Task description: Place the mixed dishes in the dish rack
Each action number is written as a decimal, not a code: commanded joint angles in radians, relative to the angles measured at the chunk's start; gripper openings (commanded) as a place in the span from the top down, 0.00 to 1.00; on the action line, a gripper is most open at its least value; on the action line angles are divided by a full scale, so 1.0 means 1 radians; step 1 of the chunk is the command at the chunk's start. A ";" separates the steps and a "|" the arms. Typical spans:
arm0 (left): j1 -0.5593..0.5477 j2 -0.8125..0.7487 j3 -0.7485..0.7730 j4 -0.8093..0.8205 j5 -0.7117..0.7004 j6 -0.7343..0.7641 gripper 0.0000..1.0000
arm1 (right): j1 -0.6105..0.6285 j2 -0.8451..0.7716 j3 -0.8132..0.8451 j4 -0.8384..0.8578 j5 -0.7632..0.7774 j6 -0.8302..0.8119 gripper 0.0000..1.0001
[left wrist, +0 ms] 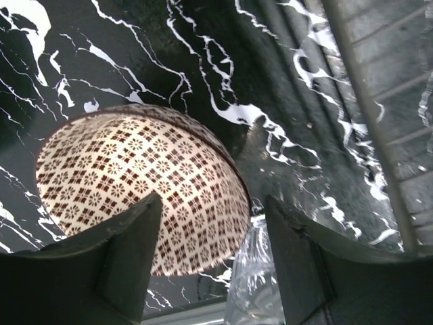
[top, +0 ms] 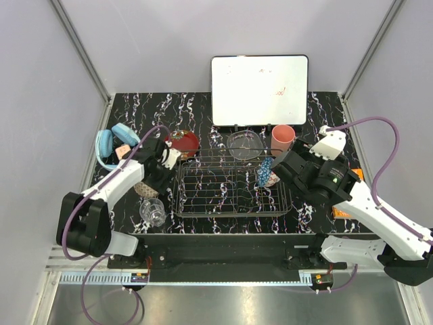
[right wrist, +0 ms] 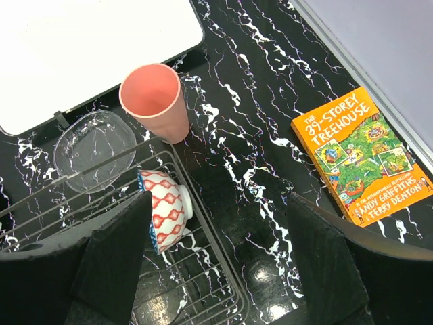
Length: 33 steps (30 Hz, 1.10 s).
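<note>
Nearest, on the table left of the rack (top: 233, 191): glass (top: 153, 211), not loaded. Just beyond it, lattice bowl (left wrist: 128, 183), also on the table, right under the left gripper (left wrist: 211, 203), which is partly open, gripping nothing, poised over the bowl's near rim. In the rack's right end, blue bowl (top: 265, 172), stood on edge among the wires and seemingly the only dish in. Just beside it, right gripper (right wrist: 220, 200), wide open and empty. Beyond the rack, on the table: red bowl (top: 184, 142), glass bowl (top: 245, 144), cup (top: 283, 139). By that count, one in, five left. Lattice bowl probably next, judging by the left gripper's place.
</note>
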 commanded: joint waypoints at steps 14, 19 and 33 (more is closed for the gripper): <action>-0.010 -0.005 0.006 0.028 -0.095 -0.032 0.88 | 0.007 -0.006 -0.069 0.005 0.051 0.042 0.15; -0.010 -0.110 0.161 -0.125 -0.067 -0.034 0.94 | -0.020 0.025 -0.116 -0.035 0.035 0.099 0.17; -0.046 -0.144 0.784 -0.378 0.435 -0.157 1.00 | -0.278 0.148 -0.273 -0.037 -0.190 0.254 0.07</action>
